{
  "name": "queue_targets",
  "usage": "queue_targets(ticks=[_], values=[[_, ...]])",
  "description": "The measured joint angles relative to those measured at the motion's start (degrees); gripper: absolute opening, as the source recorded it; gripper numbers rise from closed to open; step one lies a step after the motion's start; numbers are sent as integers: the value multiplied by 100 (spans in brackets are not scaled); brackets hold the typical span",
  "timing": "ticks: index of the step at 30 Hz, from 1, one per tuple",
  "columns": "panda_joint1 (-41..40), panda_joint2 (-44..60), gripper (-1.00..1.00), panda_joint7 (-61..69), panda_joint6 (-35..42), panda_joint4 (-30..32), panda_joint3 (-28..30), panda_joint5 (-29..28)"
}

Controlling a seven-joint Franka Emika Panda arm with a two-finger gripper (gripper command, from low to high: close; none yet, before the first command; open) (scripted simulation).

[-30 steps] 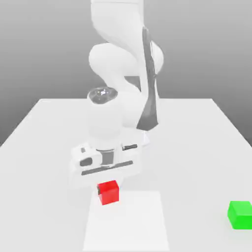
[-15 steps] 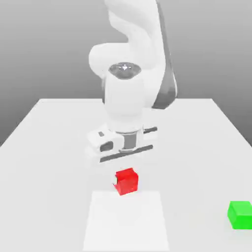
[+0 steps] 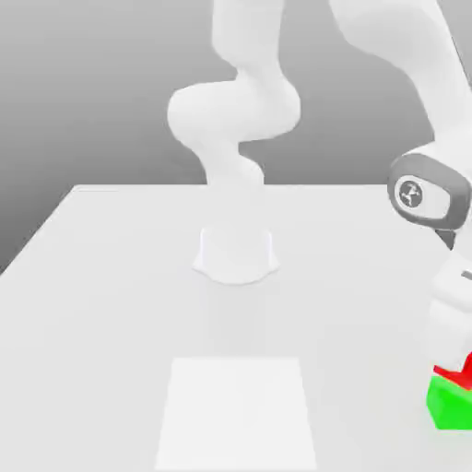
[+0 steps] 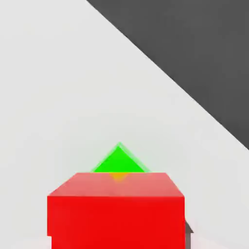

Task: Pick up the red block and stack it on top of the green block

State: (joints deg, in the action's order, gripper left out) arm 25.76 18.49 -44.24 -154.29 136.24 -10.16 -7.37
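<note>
The red block (image 3: 452,373) shows as a red sliver at the exterior view's far right, just above the green block (image 3: 449,406), not yet set down on it. My gripper (image 3: 461,365) comes down over both from the white hand above, partly cut off by the picture's edge. In the hand view the red block (image 4: 116,211) is large and close, and a corner of the green block (image 4: 119,161) pokes out from behind it. The red block is still gripped.
The arm's round base (image 3: 236,253) stands mid-table. A pale square patch (image 3: 238,410) lies near the front. The white table (image 3: 111,304) stretches wide to the exterior view's left. Its edge (image 4: 168,78) runs close past the blocks, dark beyond.
The arm has swung from the table's middle to the exterior view's far right, carrying the red block. The red block now is over the green one.
</note>
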Motion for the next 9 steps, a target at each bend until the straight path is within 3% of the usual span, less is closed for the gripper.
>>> queue_targets(ticks=[5, 9], values=[[25, 90, 100, -30, -80, -8, 27, -39], [-51, -458, 100, 139, 427, 19, -93, 201]])
